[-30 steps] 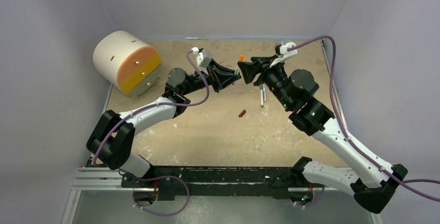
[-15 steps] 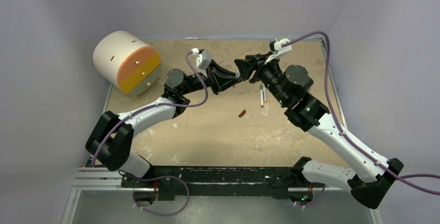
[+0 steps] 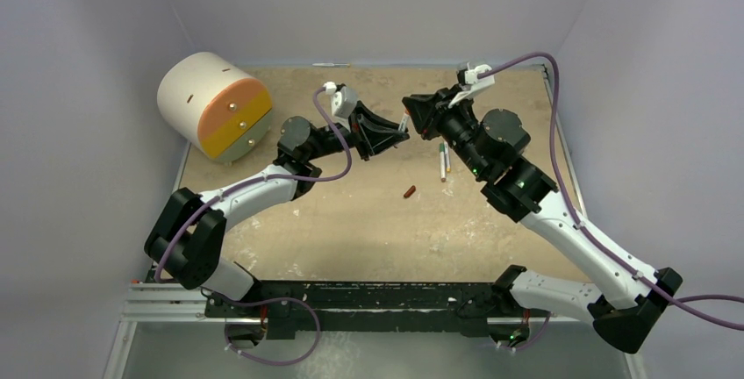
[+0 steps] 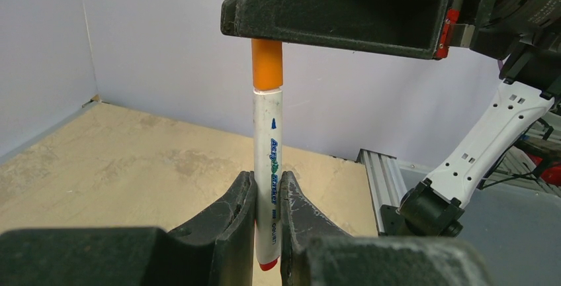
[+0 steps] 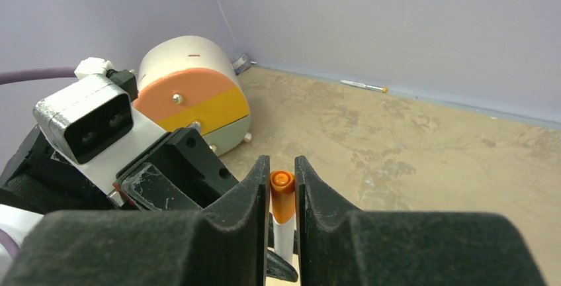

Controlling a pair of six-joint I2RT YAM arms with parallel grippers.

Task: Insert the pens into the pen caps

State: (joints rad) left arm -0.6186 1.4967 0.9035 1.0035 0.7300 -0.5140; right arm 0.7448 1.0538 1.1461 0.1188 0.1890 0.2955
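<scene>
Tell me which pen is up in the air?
The pen wearing the orange cap, gripped by the left pincer. The other pens lie flat on the table.

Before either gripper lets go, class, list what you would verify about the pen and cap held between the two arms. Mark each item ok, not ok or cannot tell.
1. The left gripper is shut on the white pen: ok.
2. The right gripper is shut on the orange cap: ok.
3. Cap in line with the barrel, left wrist view: ok.
4. Cap pushed fully home: cannot tell; a thin seam shows at the joint.
5. Two loose pens on the table lie apart from both grippers: ok.
6. The dark cap lies alone, no pen in it: not ok.
</scene>
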